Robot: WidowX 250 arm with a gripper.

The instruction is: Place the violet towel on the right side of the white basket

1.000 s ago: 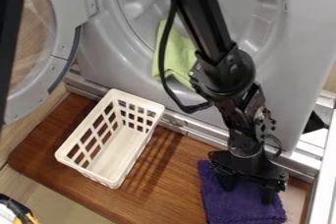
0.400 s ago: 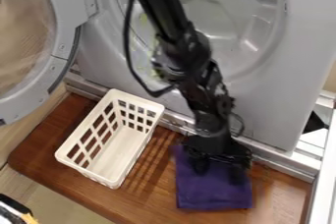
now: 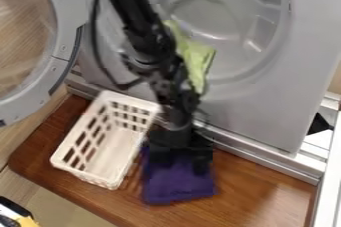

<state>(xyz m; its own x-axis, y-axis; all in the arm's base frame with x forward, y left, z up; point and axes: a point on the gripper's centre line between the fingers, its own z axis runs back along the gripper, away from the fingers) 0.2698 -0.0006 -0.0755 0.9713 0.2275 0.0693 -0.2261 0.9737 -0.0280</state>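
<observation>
Violet towel (image 3: pixel 177 185) lies under gripper (image 3: pixel 180 165), prob. touching R side of white basket (image 3: pixel 84 173).

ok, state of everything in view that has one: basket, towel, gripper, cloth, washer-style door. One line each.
White plastic lattice basket: upright, open-topped, nothing inside.
Violet fabric towel: lying on the brown wooden board, just right of the basket.
Black robot gripper: lowered at the towel's upper part.
Light green cloth: draped at the drum opening, partly behind the arm.
Round grey-rimmed door: open, swung left.
</observation>
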